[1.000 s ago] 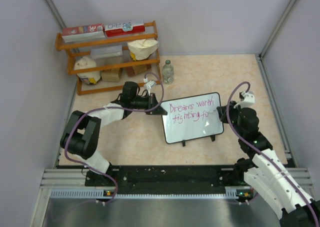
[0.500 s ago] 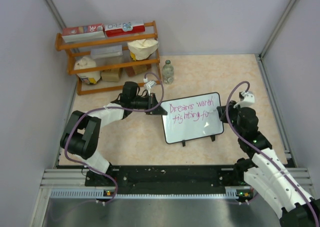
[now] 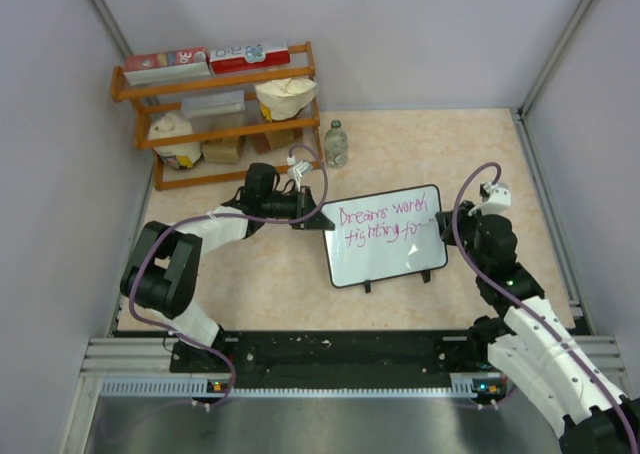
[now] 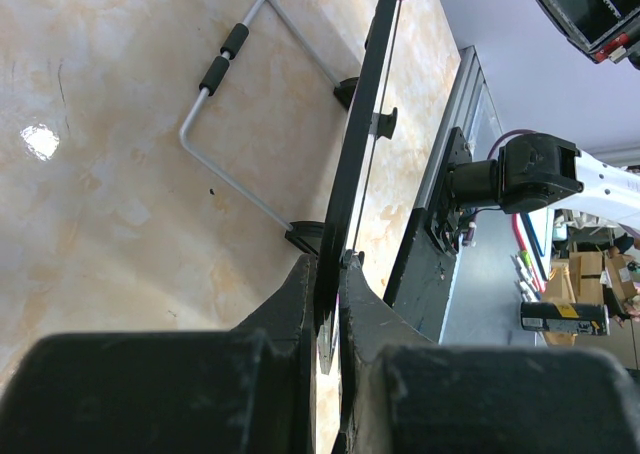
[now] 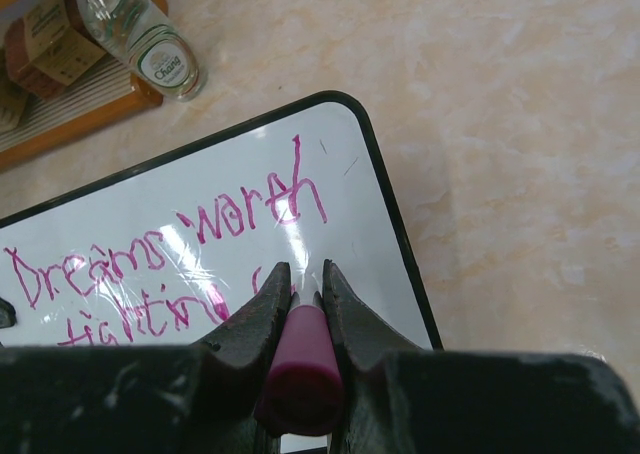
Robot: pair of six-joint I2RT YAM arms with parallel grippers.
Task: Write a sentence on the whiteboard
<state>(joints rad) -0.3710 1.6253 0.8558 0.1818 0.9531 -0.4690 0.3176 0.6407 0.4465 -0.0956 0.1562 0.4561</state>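
Black left gripper (image 3: 306, 221) is clamped on the left edge of the small black-framed glossy whiteboard (image 3: 385, 264), which stands on the beige table (image 3: 280, 274). Pink handwritten sentence (image 3: 384, 224) runs over two lines, and the right gripper (image 5: 301, 279) is pinching a fat magenta marker (image 5: 300, 359) at line two's end.

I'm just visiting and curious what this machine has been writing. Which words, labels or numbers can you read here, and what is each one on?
"Dreams worth": first line of the sentence on the whiteboard.
"fighting fo": second line, same board.
"Chang": label on the bottle.
The boxes on the shelf: print too blurred to read.
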